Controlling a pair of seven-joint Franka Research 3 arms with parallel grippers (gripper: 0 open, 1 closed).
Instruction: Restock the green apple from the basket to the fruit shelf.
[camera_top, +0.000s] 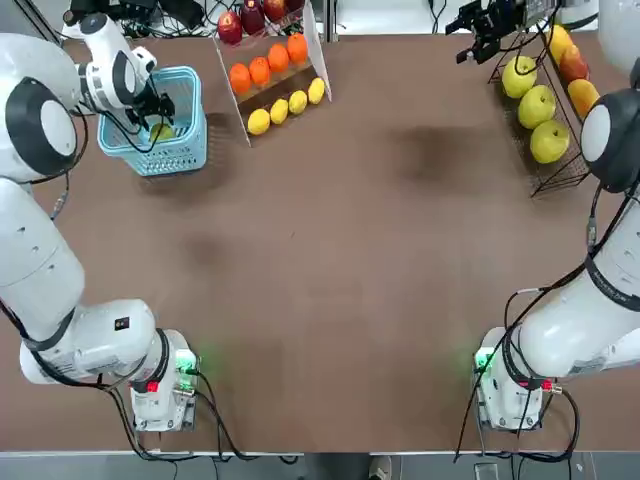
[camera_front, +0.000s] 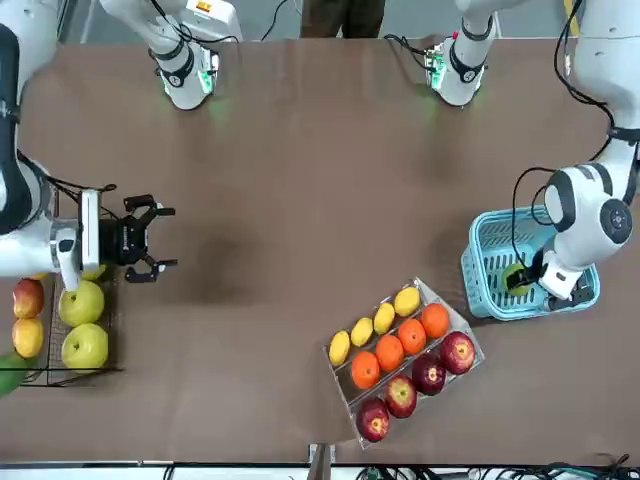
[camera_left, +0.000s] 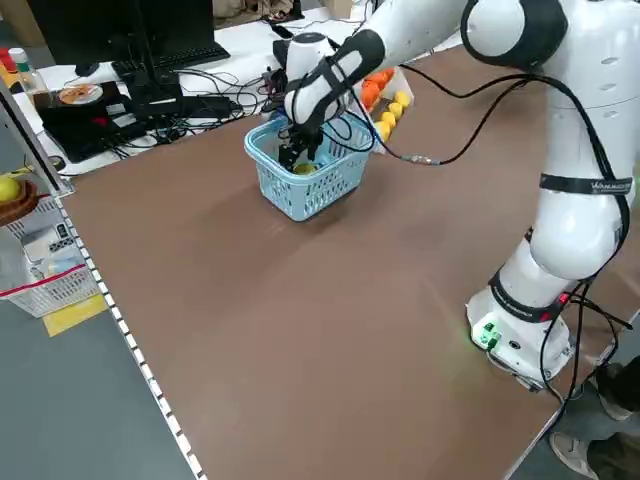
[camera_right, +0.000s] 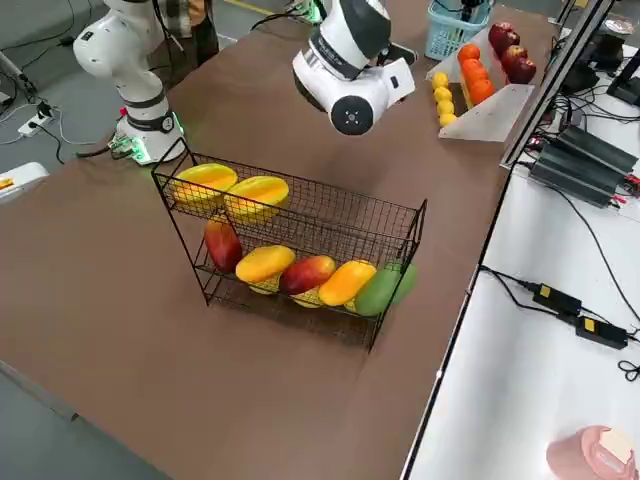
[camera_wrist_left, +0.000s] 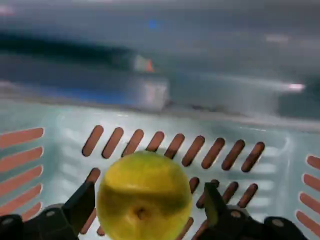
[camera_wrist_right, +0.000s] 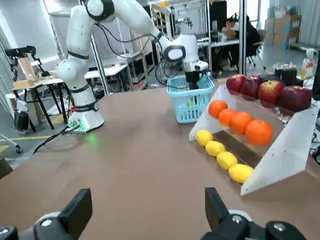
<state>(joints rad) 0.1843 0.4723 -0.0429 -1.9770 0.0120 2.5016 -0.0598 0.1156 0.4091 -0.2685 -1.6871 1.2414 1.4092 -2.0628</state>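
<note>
Blue lattice basket (camera_top: 185, 150) at the tabletop's far left holds the green apple (camera_top: 162, 131), the left pincer (camera_top: 155, 108) lowered inside, fingers wide either side. Far right, the right pincer (camera_top: 478, 40) hovers wide beside the fruit shelf (camera_top: 560, 175).

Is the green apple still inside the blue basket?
Yes, inside. The apple sits on the basket floor, between the left tool's open fingers, not lifted yet.
</note>
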